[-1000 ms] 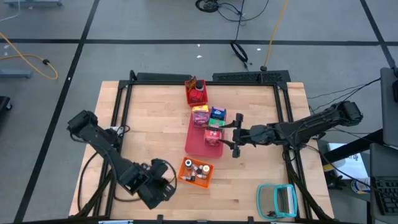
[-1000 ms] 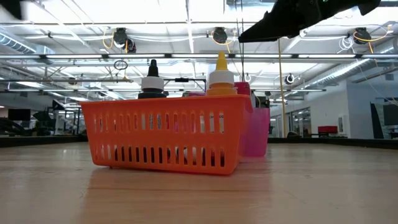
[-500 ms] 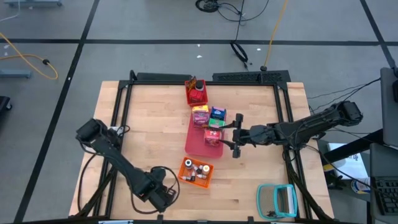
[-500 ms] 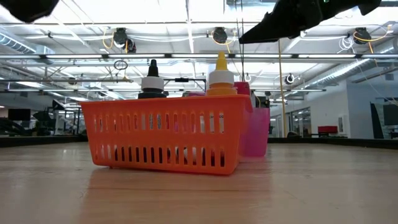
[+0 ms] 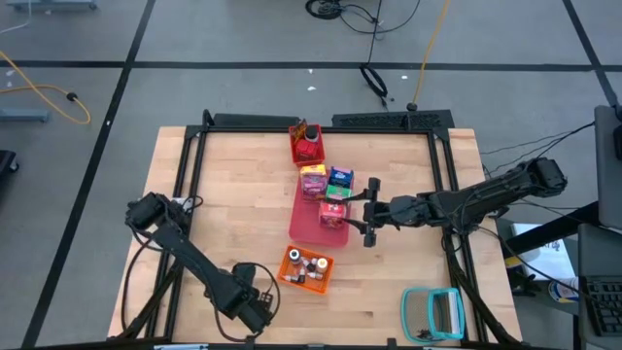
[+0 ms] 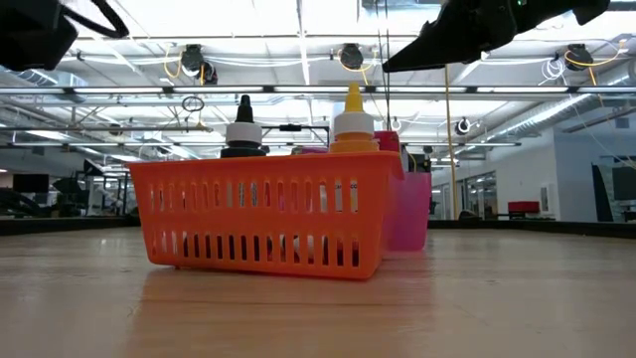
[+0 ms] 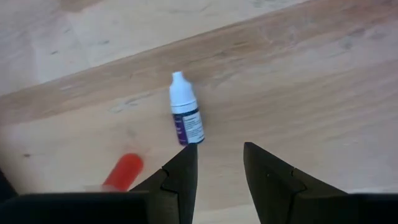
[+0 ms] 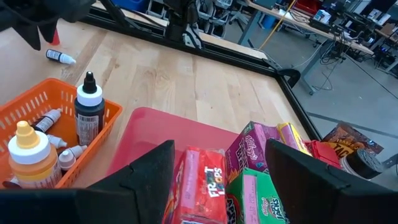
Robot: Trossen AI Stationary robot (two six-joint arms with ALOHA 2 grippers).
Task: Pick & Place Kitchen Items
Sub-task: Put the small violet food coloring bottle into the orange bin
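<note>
Left gripper (image 7: 217, 163) swung down from beside orange basket (image 5: 306, 269), now hovering low, jaws parted, empty. Tiny white bottle (image 7: 186, 118) lies just ahead of fingertips. Pickup probably next. Right gripper (image 8: 217, 158) parked wide over red mat (image 8: 155, 134), empty.

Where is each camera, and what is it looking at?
High view: above, straight down on the table; both arms show.
Low view: at tabletop height, facing the orange basket; arm parts hang at the top.
Left wrist view: on the left arm, looking at a small white bottle lying on the wood, past open fingers.
Right wrist view: on the right arm, over the cartons.
Shared: the orange basket shows in the high, low and right wrist views.
</note>
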